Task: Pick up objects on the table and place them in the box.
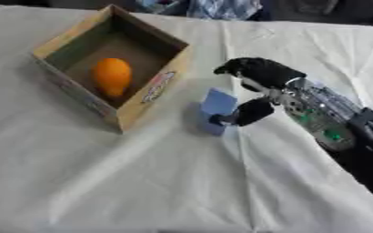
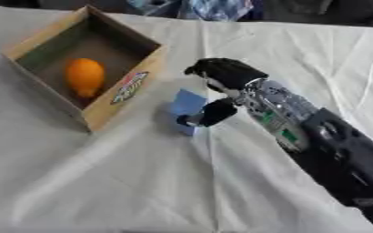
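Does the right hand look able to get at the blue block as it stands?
Probably yes: the right hand is already at the blue block, thumb against its near side, and nothing lies between them. The box stands just beside it.

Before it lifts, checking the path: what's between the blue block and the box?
Only bare white cloth, in shadow, lies between the blue block and the box; the left eye view shows it.

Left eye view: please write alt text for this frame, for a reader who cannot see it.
The robot's right hand reaches in from the right and curls round a small blue block on a white tablecloth. Just left of the block stands an open cardboard box with an orange fruit inside.
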Robot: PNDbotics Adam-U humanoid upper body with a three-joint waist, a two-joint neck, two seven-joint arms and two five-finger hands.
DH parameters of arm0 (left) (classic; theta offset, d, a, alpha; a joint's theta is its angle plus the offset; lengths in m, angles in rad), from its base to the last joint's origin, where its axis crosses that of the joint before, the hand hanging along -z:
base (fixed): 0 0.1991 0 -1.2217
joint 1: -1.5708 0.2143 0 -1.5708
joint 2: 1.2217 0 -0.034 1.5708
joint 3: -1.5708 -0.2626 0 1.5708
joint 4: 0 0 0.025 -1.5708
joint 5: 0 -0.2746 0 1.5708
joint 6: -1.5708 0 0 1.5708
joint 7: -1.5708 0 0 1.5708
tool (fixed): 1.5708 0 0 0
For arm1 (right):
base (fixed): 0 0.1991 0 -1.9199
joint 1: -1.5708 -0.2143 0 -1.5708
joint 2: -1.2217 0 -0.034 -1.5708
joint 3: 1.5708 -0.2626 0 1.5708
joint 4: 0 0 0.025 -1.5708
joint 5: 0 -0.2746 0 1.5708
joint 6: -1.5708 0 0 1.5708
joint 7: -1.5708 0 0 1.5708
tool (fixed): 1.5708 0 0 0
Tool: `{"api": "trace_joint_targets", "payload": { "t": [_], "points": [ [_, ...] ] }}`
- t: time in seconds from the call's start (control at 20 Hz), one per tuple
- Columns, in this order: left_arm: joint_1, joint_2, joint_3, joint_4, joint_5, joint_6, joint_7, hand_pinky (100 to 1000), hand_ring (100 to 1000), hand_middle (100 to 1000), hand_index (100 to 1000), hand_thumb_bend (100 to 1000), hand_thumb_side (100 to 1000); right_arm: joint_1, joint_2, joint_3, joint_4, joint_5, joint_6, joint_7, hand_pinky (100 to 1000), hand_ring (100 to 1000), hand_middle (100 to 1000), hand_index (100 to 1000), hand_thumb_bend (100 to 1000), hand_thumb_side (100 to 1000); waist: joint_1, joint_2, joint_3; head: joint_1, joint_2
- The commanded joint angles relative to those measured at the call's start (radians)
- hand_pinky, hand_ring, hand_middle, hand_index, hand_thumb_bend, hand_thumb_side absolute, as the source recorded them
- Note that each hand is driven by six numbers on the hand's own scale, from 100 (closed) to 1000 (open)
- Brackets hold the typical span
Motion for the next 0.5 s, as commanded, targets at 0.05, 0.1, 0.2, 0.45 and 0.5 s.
{"api": "trace_joint_targets", "payload": {
  "t": [0.05,0.1,0.2,0.45,0.5],
  "points": [
    [-0.005,0.012,0.002,-0.014,0.001,-0.001,-0.004,606,823,1000,692,264,985,-0.001,-0.001,0.001,0.032,0.008,0.002,0.015,911,926,836,947,514,698,0.006,-0.013,0.002,-0.003,0.003],
    [-0.005,0.012,0.002,-0.014,0.001,-0.001,-0.004,606,823,1000,692,264,985,-0.002,0.004,0.001,0.037,0.006,0.003,0.018,910,925,832,947,504,702,0.006,-0.013,0.002,-0.004,0.003],
    [-0.005,0.011,0.002,-0.014,0.001,-0.001,-0.004,606,823,1000,691,262,985,-0.002,0.01,0.001,0.046,-0.001,0.005,0.024,906,922,812,946,473,718,0.005,-0.012,0.003,-0.004,0.002],
    [-0.004,0.011,0.002,-0.014,0.0,0.0,-0.005,605,823,1000,688,262,987,-0.002,0.005,-0.006,0.026,-0.077,0.015,0.064,888,907,779,950,340,759,0.004,-0.011,0.002,0.003,0.005],
    [-0.004,0.011,0.002,-0.014,0.0,0.0,-0.006,605,823,1000,688,262,987,-0.003,0.0,-0.011,0.013,-0.101,0.022,0.074,887,906,778,951,329,754,0.004,-0.011,0.001,0.005,0.004]
  ]
}}
